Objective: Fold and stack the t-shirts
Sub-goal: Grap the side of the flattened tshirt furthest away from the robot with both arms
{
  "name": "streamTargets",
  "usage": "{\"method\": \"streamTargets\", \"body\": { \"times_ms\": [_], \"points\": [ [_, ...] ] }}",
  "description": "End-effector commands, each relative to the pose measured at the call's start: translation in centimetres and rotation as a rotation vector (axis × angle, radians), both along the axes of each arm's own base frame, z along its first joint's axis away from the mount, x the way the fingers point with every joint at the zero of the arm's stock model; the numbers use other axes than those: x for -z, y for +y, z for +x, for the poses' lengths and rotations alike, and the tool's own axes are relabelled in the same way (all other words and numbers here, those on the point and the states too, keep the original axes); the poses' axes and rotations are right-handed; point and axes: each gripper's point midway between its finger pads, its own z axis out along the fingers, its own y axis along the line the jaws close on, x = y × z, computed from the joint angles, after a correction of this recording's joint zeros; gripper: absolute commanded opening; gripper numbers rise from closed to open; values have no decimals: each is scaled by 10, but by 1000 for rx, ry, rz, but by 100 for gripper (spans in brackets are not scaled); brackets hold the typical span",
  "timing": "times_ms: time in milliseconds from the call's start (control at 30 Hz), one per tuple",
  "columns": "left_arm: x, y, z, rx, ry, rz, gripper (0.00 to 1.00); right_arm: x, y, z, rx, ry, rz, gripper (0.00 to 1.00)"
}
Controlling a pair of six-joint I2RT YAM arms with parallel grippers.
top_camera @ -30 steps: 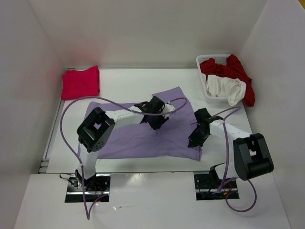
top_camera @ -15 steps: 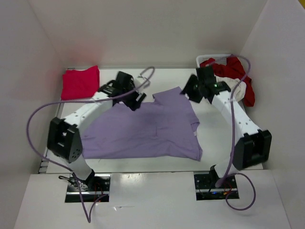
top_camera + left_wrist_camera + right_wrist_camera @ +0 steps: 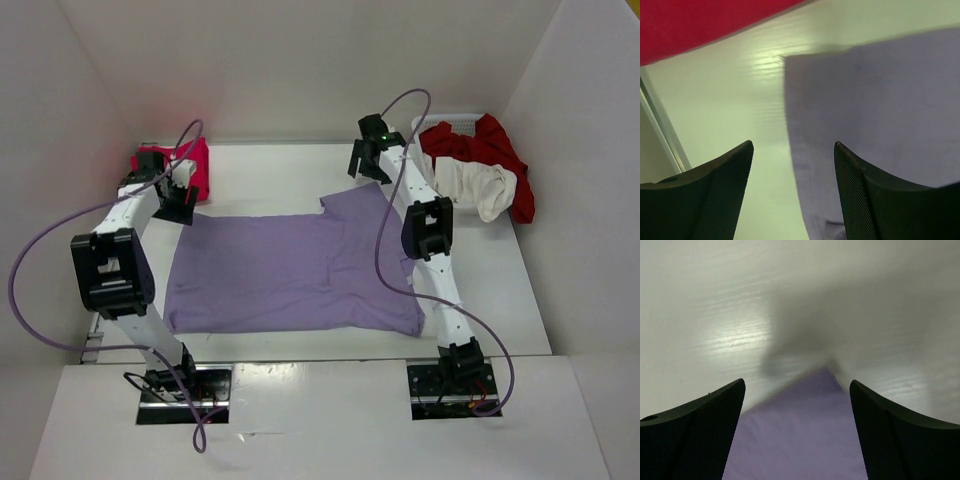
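Observation:
A lavender purple t-shirt [image 3: 290, 272] lies spread flat in the middle of the table. My left gripper [image 3: 177, 203] hovers open over its far left corner [image 3: 865, 110], with nothing between the fingers [image 3: 792, 144]. My right gripper [image 3: 368, 166] stands open just beyond the far right corner [image 3: 815, 415], also holding nothing [image 3: 797, 381]. A folded magenta-pink t-shirt [image 3: 195, 158] lies at the far left, partly hidden behind my left gripper, and shows as a red band [image 3: 700, 22] in the left wrist view. A dark red t-shirt [image 3: 495, 145] and a cream white one [image 3: 482, 190] hang out of the basket.
The white lattice basket [image 3: 432, 128] stands at the back right against the wall. White walls close in the table on the left, back and right. Purple cables loop above both arms.
Both arms have swung from the middle out to the shirt's far corners. Both grippers have opened and let go of the purple cloth.

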Motion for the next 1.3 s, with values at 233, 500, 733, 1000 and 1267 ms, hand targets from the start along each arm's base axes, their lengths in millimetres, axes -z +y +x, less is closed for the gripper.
{"method": "streamTargets", "body": {
  "times_ms": [233, 500, 733, 1000, 1267],
  "points": [
    [34, 40, 37, -103, 12, -121, 73, 8, 1, -3, -35, 39, -35, 88],
    [59, 24, 48, -76, 63, -226, 73, 29, 10, -10, -85, 93, 1, 31],
    [59, 13, 56, -57, 39, -269, 73, 10, 17, -16, -118, 90, 40, 0],
    [93, -8, 58, -4, 118, -285, 49, -23, 22, -29, -162, 83, 77, 0],
    [78, -12, 45, 53, 99, -273, 0, -88, 31, -57, -227, 7, 167, 0]
  ]
}}
